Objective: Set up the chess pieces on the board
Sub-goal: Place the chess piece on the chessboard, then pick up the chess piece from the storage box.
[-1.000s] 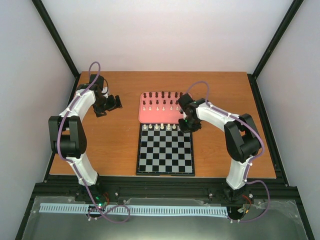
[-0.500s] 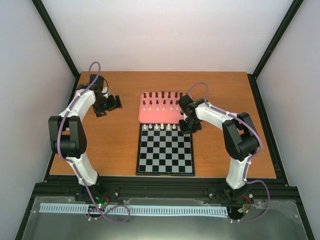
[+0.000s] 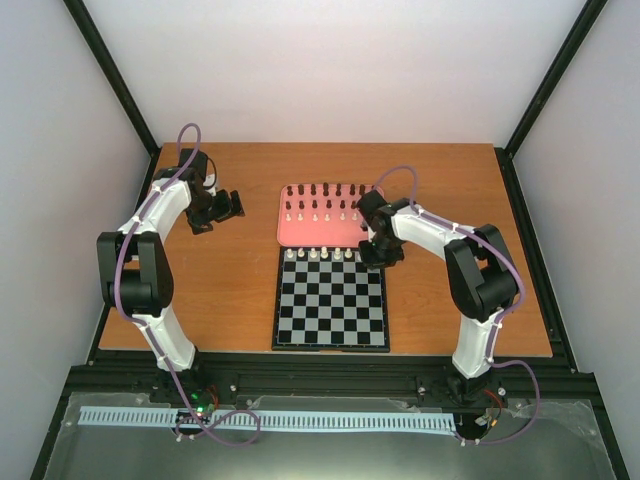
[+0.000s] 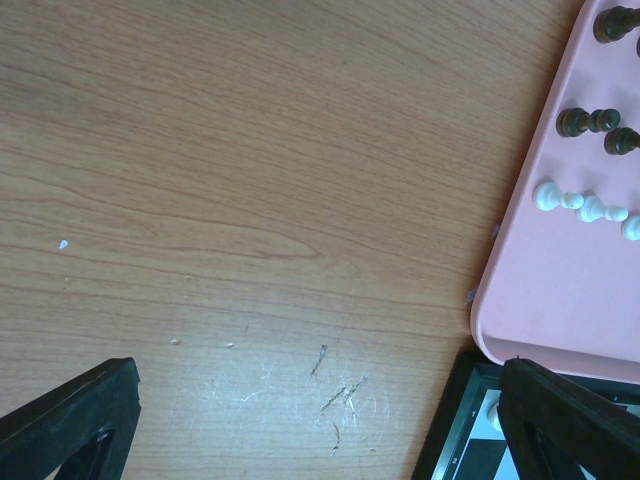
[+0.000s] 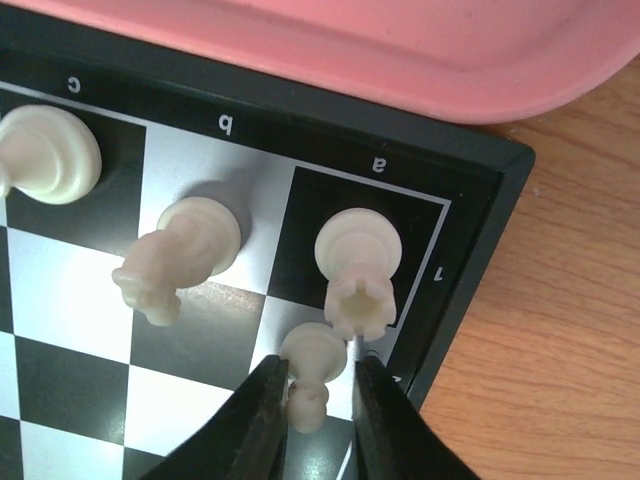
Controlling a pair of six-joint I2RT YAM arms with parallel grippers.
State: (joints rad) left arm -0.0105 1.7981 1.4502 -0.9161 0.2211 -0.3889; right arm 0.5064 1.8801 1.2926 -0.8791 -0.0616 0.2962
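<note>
Wood tabletop (image 3: 230,290) either side of board (image 3: 331,310)

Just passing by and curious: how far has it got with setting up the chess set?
Done: several cream pieces stand along the far row of the board. In hand: the right pincer straddles a cream pawn in front of the corner rook; whether it grips it is unclear. Left: rows of dark and cream pieces wait on the pink tray.

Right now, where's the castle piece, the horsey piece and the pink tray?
castle piece (image 5: 358,268), right wrist view, on its round body.
horsey piece (image 5: 185,250), right wrist view, on its body.
pink tray (image 5: 420,70), right wrist view, on its near rim.
</note>
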